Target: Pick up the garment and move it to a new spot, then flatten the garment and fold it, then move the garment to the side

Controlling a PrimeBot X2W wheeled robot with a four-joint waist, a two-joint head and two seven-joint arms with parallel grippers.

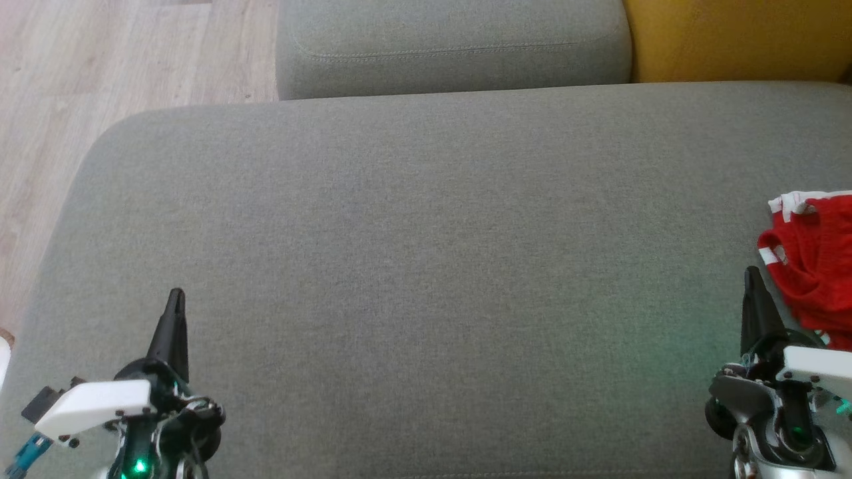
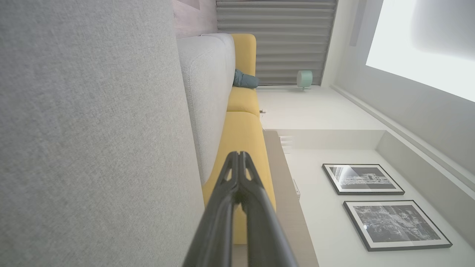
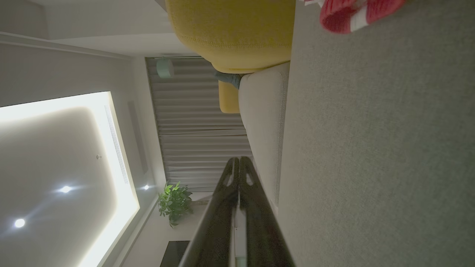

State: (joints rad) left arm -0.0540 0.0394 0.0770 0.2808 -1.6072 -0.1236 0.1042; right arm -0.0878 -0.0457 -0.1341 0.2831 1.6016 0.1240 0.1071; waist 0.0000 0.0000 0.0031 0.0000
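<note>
Now our left jaws, at 8 o'clock in the head view, are closed on nothing, and our right jaws, at 4 o'clock, are closed and empty too. Both point to 12 o'clock over the grey sofa seat point(image 1: 426, 266). The red garment point(image 1: 815, 259) with white trim lies crumpled on this seat at 3 o'clock, just beside the right jaws.

The head view looks down on the grey seat cushion point(image 1: 426, 266); both wrist views, rolled sideways, skim close along it toward the yellow cushion point(image 2: 245, 137).
</note>
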